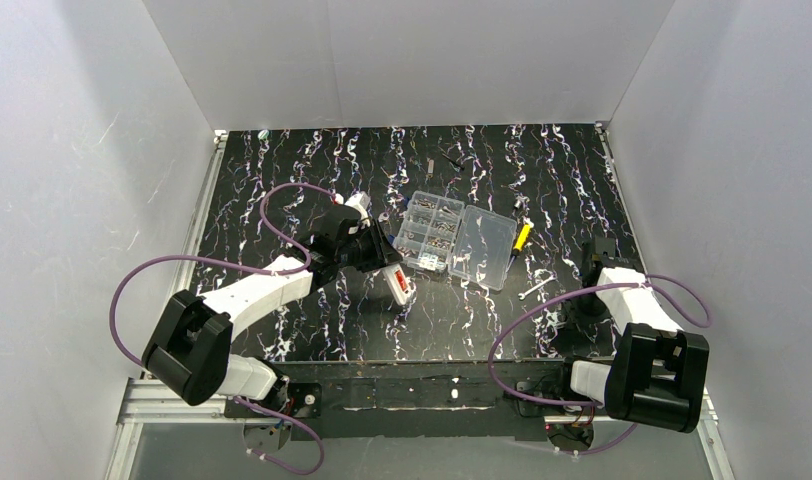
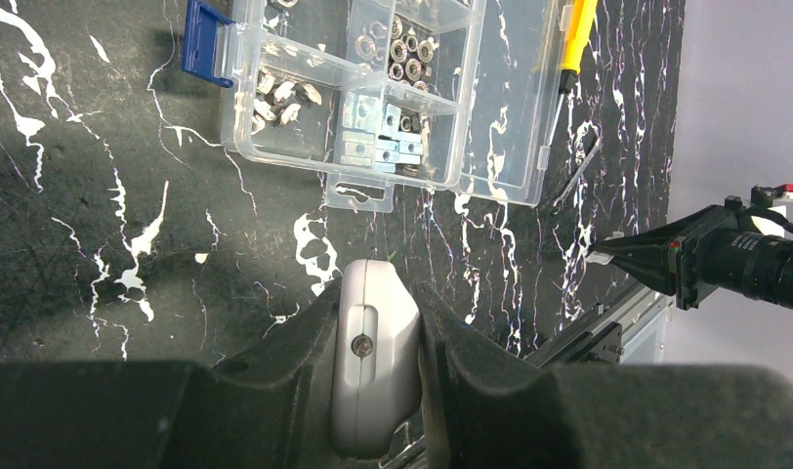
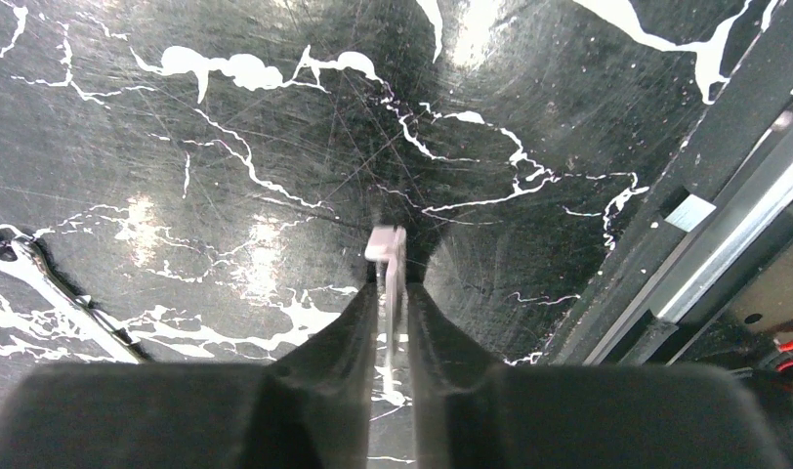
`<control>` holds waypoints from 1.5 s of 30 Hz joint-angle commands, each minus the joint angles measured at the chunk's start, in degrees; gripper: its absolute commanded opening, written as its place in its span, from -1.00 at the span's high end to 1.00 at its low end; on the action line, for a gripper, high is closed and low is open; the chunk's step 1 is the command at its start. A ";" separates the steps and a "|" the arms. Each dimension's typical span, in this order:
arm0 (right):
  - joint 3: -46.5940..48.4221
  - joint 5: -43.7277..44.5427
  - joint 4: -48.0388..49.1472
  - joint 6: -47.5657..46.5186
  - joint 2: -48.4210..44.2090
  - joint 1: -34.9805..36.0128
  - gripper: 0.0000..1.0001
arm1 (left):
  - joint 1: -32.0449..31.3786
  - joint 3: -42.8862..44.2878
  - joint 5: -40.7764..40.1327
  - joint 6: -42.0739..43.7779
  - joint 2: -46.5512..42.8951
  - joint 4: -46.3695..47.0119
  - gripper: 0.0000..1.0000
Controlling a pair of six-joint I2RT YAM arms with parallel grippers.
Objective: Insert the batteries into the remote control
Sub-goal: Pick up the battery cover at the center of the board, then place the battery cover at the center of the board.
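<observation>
While the left gripper [image 2: 377, 293] clamps the remote control [image 2: 373, 371] edgewise between its fingers, the right gripper [image 3: 394, 283] pinches a thin white piece [image 3: 386, 244] (likely the cover) at its tips; lift straight, without twisting.

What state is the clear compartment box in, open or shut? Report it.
Open: the clear compartment box has its lid swung flat beside it, compartments exposed.

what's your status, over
Left gripper shut on remote control. Right gripper shut on thin white piece. Open compartment box just beyond remote control, not touching.
</observation>
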 commanded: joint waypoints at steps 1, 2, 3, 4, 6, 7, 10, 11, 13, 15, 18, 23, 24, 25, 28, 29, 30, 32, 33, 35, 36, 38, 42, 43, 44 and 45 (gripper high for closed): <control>-0.49 2.57 0.05 0.04 0.40 -0.26 0.78 | -0.15 1.91 1.32 -0.31 -0.34 0.02 1.00; -0.40 2.70 0.03 -0.18 0.40 -0.26 0.84 | -0.15 1.84 1.38 -0.32 -0.30 -0.02 1.00; -0.07 2.75 0.03 -0.80 0.28 -0.25 0.91 | -0.14 1.90 1.41 -0.36 -0.29 -0.03 1.00; 0.22 2.77 0.05 -1.58 0.05 -0.28 0.96 | -0.14 1.94 1.50 -0.32 -0.32 -0.04 1.00; 1.02 2.83 0.45 -3.60 -1.05 -0.26 0.97 | -0.16 2.17 1.67 -0.31 -0.16 -0.11 1.00; 1.36 2.37 1.24 -5.62 -1.86 -0.26 0.97 | -0.15 2.33 1.69 -0.43 -0.02 -0.11 1.00; 2.42 -4.12 6.62 -15.38 -4.81 -0.26 0.97 | -0.10 3.15 2.23 -0.25 0.16 -0.30 1.00; 3.38 -6.91 7.82 -18.60 -4.90 -0.22 0.97 | -0.10 3.72 2.41 -0.09 0.23 -0.91 1.00; 4.07 -14.02 10.87 -23.42 -4.86 -0.17 0.97 | 0.09 5.20 3.36 0.25 0.44 -2.03 1.00; 4.44 -23.37 14.95 -28.16 -5.32 0.03 0.97 | 0.48 7.30 4.59 0.20 0.78 -3.54 1.00; 6.69 -27.66 19.03 -32.76 -6.16 5.39 0.97 | 1.62 10.01 6.16 -0.76 0.98 -6.43 1.00; 15.03 -27.63 20.29 -43.99 -0.67 21.74 0.97 | 5.77 11.49 9.29 -5.59 0.96 -7.64 1.00; 16.23 -28.75 20.84 -46.09 0.89 24.82 0.97 | 6.76 11.60 9.92 -6.21 0.75 -7.59 1.00; 17.16 -29.21 21.04 -47.88 2.70 27.74 0.97 | 7.56 11.78 10.32 -6.46 0.40 -7.87 1.00; 17.96 -29.19 22.23 -52.88 5.62 35.66 0.97 | 9.77 12.89 10.02 -5.09 -1.81 -11.17 1.00; 17.97 -29.20 22.58 -54.16 6.53 37.63 0.97 | 10.23 13.35 9.42 -3.86 -3.09 -13.06 1.00; 17.97 -29.35 22.92 -55.03 7.31 39.18 0.97 | 10.61 13.80 8.40 -2.36 -4.18 -15.16 1.00; 18.09 -28.05 23.17 -55.92 8.45 41.49 0.97 | 11.20 14.69 5.03 1.39 -6.78 -20.63 1.00; 18.20 -26.54 23.22 -56.77 8.80 42.72 0.97 | 11.28 15.02 3.32 3.36 -8.11 -23.12 1.00; 18.53 -22.91 22.76 -59.17 9.38 45.32 0.97 | 11.59 15.10 0.27 6.26 -10.71 -27.75 1.00; 18.94 -21.06 22.19 -60.24 9.87 46.52 0.97 | 11.75 14.96 -1.04 7.27 -11.92 -29.03 1.00; 20.13 -17.40 20.27 -61.29 11.50 48.56 0.97 | 12.10 14.43 -2.54 8.14 -13.82 -30.44 1.00; 22.03 -9.28 16.82 -61.37 15.19 52.94 0.97 | 12.55 13.92 -3.13 8.12 -15.68 -31.47 1.00; 22.28 -7.41 16.61 -61.11 16.02 54.01 0.97 | 12.57 14.10 -3.09 8.13 -15.84 -31.75 1.00; 22.45 -5.69 16.51 -60.67 16.83 55.06 0.97 | 12.67 14.29 -3.13 8.05 -15.89 -32.17 1.00; 22.59 -4.34 16.63 -60.08 17.66 55.88 0.97 | 12.73 14.41 -3.11 8.12 -15.90 -32.44 1.00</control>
